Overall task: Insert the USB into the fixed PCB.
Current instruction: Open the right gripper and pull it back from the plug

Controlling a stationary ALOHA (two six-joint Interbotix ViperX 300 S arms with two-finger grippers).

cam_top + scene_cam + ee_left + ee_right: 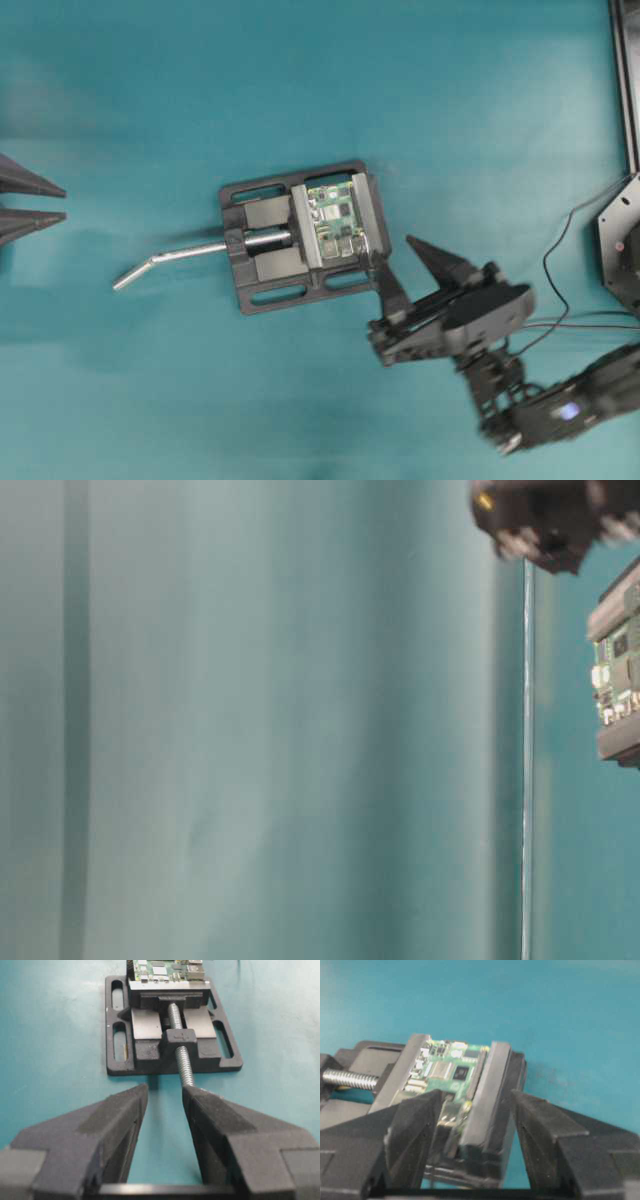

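Teal table (pixel 150 380) | vise (pixel 262 290) clamps fixed PCB (pixel 335 220), steadying it for insertion | right pincer (pixel 412 272) gaping, empty, just beside board | left pincer (pixel 30 203) parked open, well apart | USB unseen

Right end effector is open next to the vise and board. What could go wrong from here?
1. The open right end effector sits close to the black vise; a careless move could knock the fixed PCB.
2. Whether the plug is fully seated cannot be told here.
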